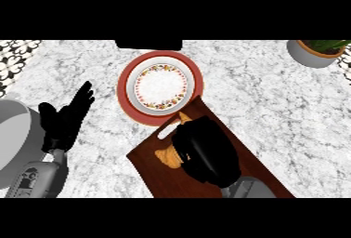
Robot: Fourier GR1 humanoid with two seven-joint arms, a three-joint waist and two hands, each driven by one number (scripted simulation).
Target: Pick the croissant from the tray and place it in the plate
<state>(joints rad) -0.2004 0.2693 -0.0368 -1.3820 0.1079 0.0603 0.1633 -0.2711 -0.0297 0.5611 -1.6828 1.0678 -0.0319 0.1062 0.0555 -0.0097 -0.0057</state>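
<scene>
left hand (65,118): fingers straight, resting upright | right hand (205,151): palm down, fingers curled

My right hand (205,151) is over the wooden tray (257,167), fingers curled round the croissant (166,157), mostly hiding it. Red-rimmed plate (159,87) sits just beyond the tray's far corner on the marble tabletop (274,97). My left hand (65,122) rests open at the left, fingers up.
</scene>
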